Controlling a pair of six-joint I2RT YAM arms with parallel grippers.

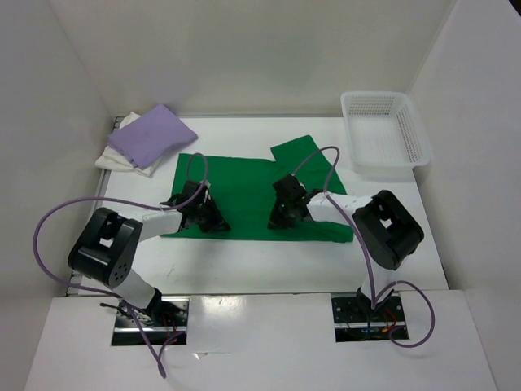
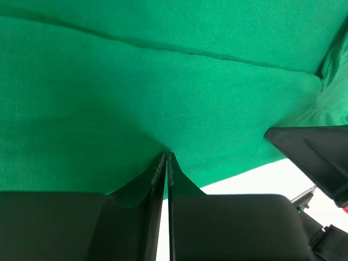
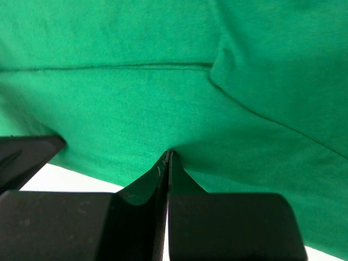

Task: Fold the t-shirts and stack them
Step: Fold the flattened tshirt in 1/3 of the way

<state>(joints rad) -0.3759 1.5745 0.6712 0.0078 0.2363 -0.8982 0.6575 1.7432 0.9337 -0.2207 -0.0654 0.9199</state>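
Note:
The green t-shirt [image 1: 244, 187] lies partly folded in the middle of the table, one sleeve pointing to the back right. My left gripper [image 1: 205, 215] is shut on its near edge at the left, and the jaws pinch green cloth in the left wrist view [image 2: 167, 156]. My right gripper [image 1: 283, 213] is shut on the near edge further right, pinching cloth in the right wrist view [image 3: 168, 154]. The lilac t-shirt [image 1: 152, 134] lies folded on the folded white t-shirt [image 1: 114, 158] at the back left.
A white lattice basket [image 1: 384, 130] stands at the back right corner. White walls close in the table on the left, back and right. Bare table [image 1: 269, 265] runs between the green shirt and the arm bases.

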